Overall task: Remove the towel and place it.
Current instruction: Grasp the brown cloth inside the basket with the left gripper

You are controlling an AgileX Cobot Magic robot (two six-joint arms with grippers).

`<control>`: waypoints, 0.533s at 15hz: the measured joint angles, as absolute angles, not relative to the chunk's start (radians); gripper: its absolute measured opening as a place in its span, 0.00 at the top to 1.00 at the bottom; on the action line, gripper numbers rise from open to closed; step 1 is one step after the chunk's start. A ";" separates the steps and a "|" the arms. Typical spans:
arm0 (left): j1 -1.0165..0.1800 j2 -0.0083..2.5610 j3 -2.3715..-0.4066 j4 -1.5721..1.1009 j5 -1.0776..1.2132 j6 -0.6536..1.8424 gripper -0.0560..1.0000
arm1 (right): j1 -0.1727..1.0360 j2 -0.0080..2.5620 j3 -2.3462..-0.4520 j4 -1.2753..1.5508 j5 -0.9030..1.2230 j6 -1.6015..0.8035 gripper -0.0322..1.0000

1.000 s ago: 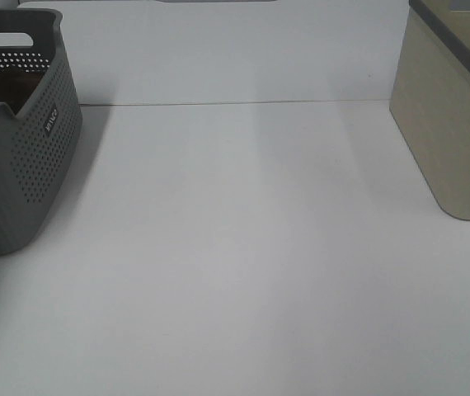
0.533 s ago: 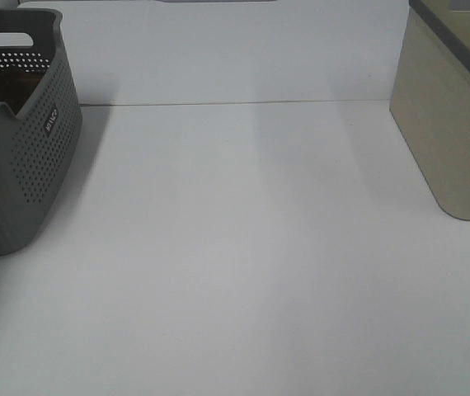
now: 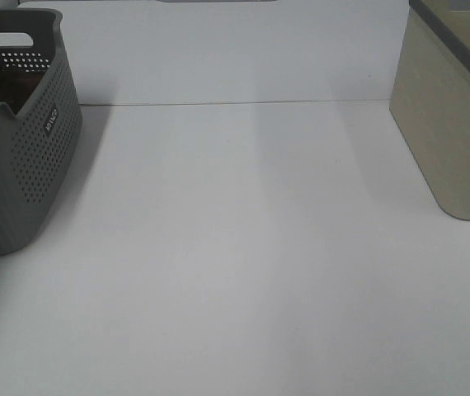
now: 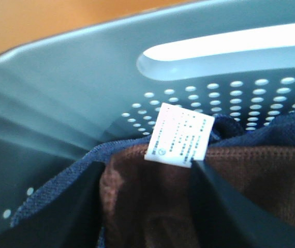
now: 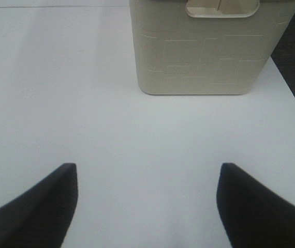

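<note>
The dark brown plush towel lies in the grey perforated basket, its white tag standing up at one corner. In the left wrist view my left gripper is down in the basket. Its two dark fingers press on either side of a bunch of the towel just below the tag. In the exterior view the basket stands at the far left; only a brown sliver shows inside it and the gripper is hidden. My right gripper is open and empty over the bare white table.
A dark blue-grey cloth lies under and behind the towel in the basket. A beige bin with a grey rim stands at the right of the table; it also shows ahead of the right gripper. The white table spans between them.
At the basket's far left rim the dark part of the left arm has shifted and shows more. Nothing else has moved.
</note>
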State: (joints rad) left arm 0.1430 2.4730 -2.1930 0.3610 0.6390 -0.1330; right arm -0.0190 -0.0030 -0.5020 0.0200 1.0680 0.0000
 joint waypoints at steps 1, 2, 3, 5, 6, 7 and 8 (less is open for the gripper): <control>0.143 2.474 -2.193 0.361 0.631 -0.134 0.55 | -0.019 -0.003 -0.502 0.020 1.068 0.000 0.28; 0.143 2.474 -2.193 0.361 0.630 -0.134 0.63 | -0.019 -0.003 -0.502 0.020 1.068 0.000 0.28; 0.143 2.474 -2.193 0.361 0.630 -0.134 0.72 | -0.019 -0.003 -0.502 0.020 1.068 0.000 0.28; 0.143 2.474 -2.193 0.361 0.630 -0.132 0.89 | -0.019 -0.003 -0.502 0.020 1.068 0.000 0.28; 0.143 2.474 -2.193 0.361 0.630 -0.120 0.94 | -0.019 -0.003 -0.502 0.020 1.068 0.000 0.28; 0.143 2.474 -2.193 0.361 0.630 -0.114 0.95 | -0.019 -0.003 -0.502 0.020 1.068 0.000 0.28; 0.143 2.474 -2.193 0.356 0.630 -0.111 0.95 | -0.019 -0.003 -0.502 0.020 1.068 0.000 0.28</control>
